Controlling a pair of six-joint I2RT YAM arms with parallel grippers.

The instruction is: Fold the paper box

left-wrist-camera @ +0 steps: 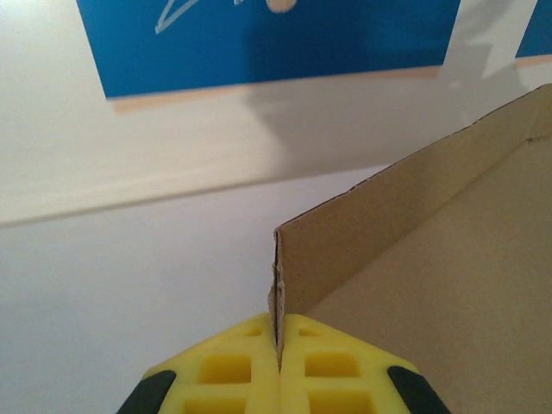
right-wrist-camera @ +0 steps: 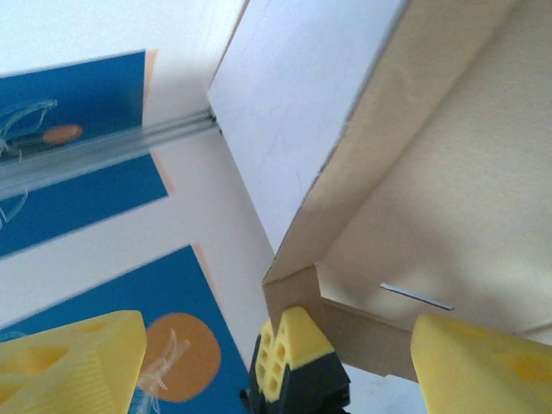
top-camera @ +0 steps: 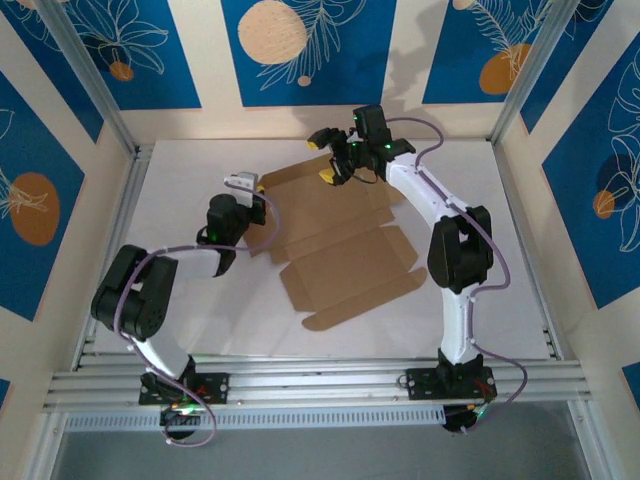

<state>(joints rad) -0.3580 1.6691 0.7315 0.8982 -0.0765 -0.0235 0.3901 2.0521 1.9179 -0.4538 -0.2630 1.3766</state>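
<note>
White surface (top-camera: 180,170) carries the paper box (top-camera: 340,250); left claw (left-wrist-camera: 278,358) pinches 1 side wall, probably to hold it upright, while right claw (top-camera: 326,158) gapes over the box's far wall.

A flat white tabletop (top-camera: 185,175) lies under soft, even light, boxed in by cream walls (top-camera: 205,60) hung with deep-blue rectangular panels (top-camera: 340,60) drawn with white line leaves. The panel at 12 o'clock carries a pale peach disc (top-camera: 272,31), and those at 9 and 3 o'clock each carry an orange disc (top-camera: 32,208). Slanting silver aluminium posts (top-camera: 88,75) rise from the far corners at about 10 and 2 o'clock, and ribbed silver aluminium rails (top-camera: 320,385) run across the table's edge at 6 o'clock.
</note>
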